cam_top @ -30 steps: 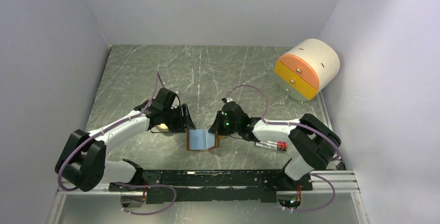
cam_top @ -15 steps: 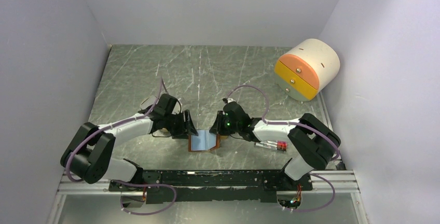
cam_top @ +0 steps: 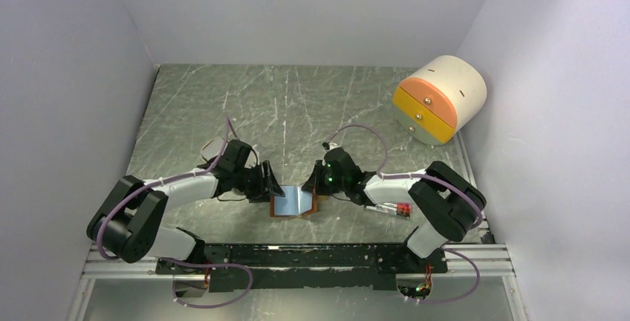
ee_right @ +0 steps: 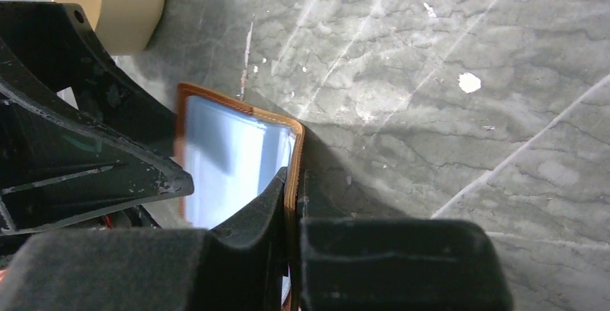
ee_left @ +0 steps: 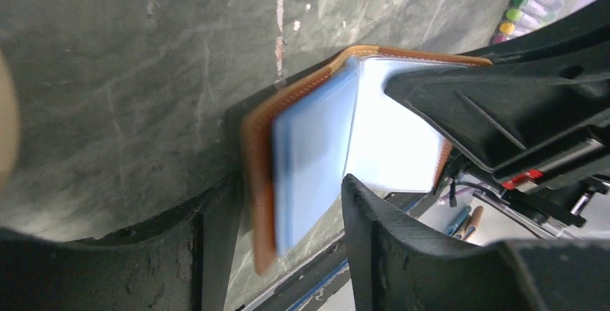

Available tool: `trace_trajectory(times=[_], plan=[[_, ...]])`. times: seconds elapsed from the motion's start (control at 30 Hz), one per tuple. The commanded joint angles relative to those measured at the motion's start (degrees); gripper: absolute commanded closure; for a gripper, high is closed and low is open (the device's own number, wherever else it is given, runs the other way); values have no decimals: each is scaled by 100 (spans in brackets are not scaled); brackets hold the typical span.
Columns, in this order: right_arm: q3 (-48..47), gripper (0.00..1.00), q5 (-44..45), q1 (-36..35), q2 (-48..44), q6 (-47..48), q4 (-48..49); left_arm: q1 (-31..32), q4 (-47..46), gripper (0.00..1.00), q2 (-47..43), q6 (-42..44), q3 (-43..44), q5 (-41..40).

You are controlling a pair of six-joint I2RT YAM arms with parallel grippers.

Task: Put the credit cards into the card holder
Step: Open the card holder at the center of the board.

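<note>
The right pincer (ee_right: pixel 291 181) pinches one flap of the card holder (ee_left: pixel 255 160), propping it open; the left pincer (ee_left: pixel 288 181) stands spread astride the other flap — light blue panel (ee_left: pixel 309 152) between its fingers (ee_left: pixel 374 239) (a card, seated or not, or just the holder's own inside, unclear). Holder-opening step; next, probably, close on that flap.

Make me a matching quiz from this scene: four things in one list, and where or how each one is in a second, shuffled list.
1 card holder
2 right gripper
3 left gripper
4 round drawer box

A far right, by the wall
B shut on the holder's brown edge
C open between the two grippers
D fingers either side of the holder's left half

Pairs: 1-C, 2-B, 3-D, 4-A
</note>
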State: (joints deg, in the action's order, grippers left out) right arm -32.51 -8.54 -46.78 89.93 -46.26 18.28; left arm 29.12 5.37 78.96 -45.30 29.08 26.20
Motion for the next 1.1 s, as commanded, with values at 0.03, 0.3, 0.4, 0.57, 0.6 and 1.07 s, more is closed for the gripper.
trace_trajectory(times=[0.03,0.3,0.4,0.57,0.6,1.07], plan=[[289,99,-125,22,78,-64,412,22,-891,47,16,-259,-212,586],[294,98,-121,28,-76,-32,365,19,-747,76,-135,-241,-88,412],[167,86,-110,34,-177,0,231,23,-141,91,-184,-79,101,98],[-615,58,-2,36,-410,327,-451,23,797,91,-832,-200,102,-544],[-782,55,30,42,-433,373,-531,22,935,91,-1030,-270,58,-654],[-4145,47,226,-244,1782,1465,-1647,117,3174,91,-2599,-666,380,-1243]])
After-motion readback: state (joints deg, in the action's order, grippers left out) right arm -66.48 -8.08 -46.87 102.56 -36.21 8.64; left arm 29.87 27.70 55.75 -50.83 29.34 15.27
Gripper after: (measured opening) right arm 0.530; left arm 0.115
